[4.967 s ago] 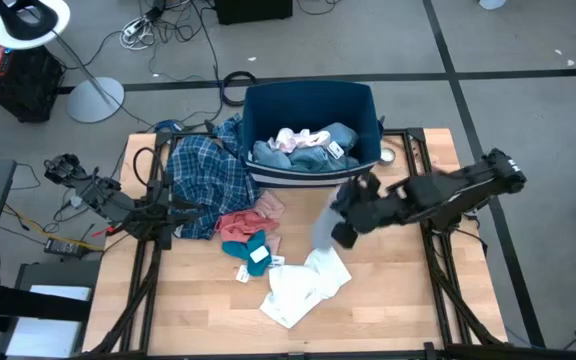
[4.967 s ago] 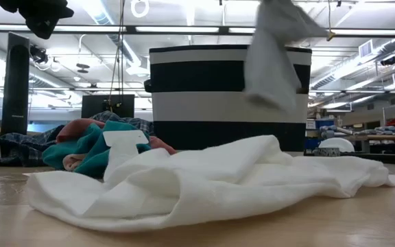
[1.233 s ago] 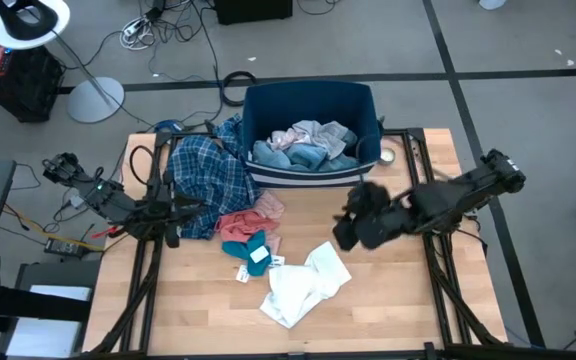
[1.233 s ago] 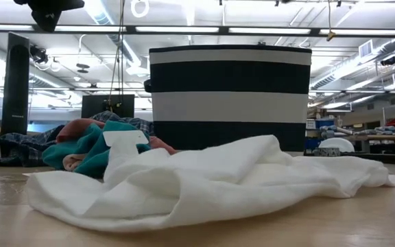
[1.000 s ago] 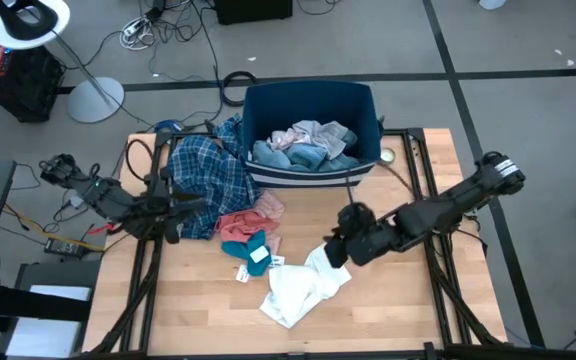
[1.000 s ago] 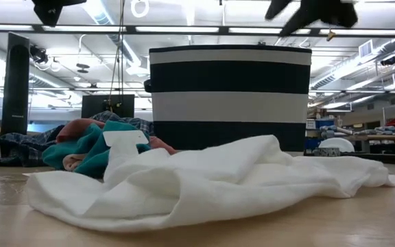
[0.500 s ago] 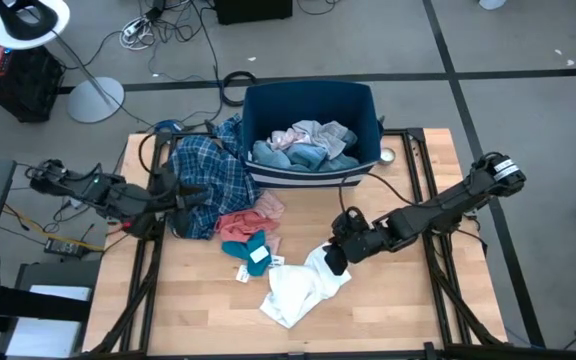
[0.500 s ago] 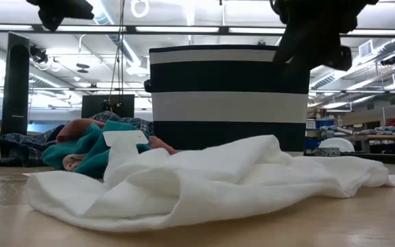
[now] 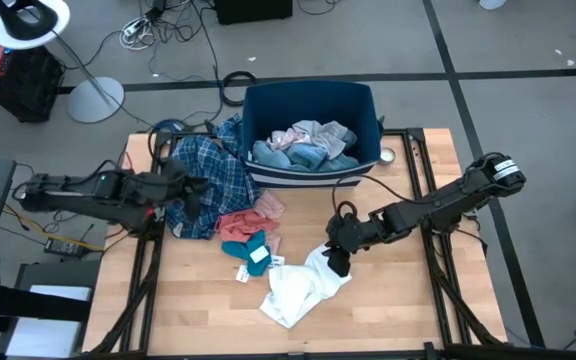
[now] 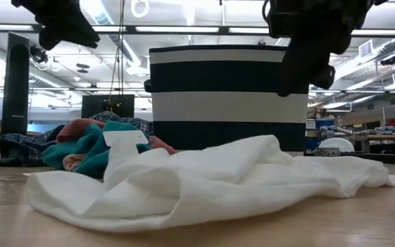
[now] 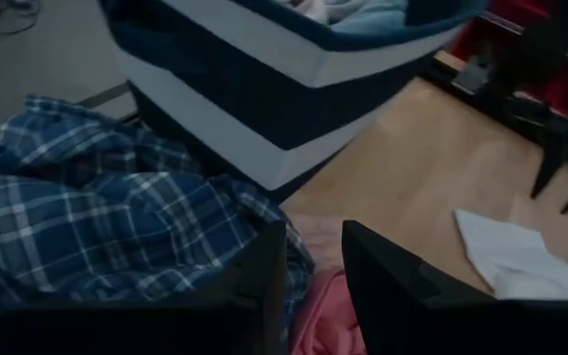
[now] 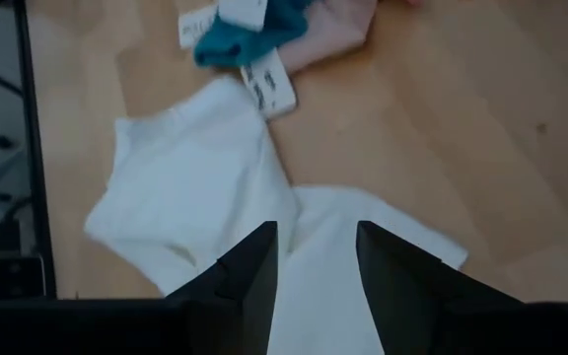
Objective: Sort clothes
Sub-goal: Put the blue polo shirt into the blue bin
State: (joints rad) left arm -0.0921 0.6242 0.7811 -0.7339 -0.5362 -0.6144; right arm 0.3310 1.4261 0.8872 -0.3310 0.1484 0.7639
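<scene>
Bin, far centre of table: dark blue, white stripe; holds light blue, grey and pale pink garments.

Plaid shirt: heaped left of bin.

Salmon, teal and white garments: loose on tabletop, nearer.

Left gripper: over plaid shirt, fingers narrowly parted, empty.

Right gripper: over white garment's right edge, fingers parted, nothing held.

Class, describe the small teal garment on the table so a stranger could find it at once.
Start at the dark blue bin at the table's far edge. In front of it lie a plaid shirt, then a salmon pink piece. The teal garment sits just beyond, the only blue-green item, with white tags.
</scene>
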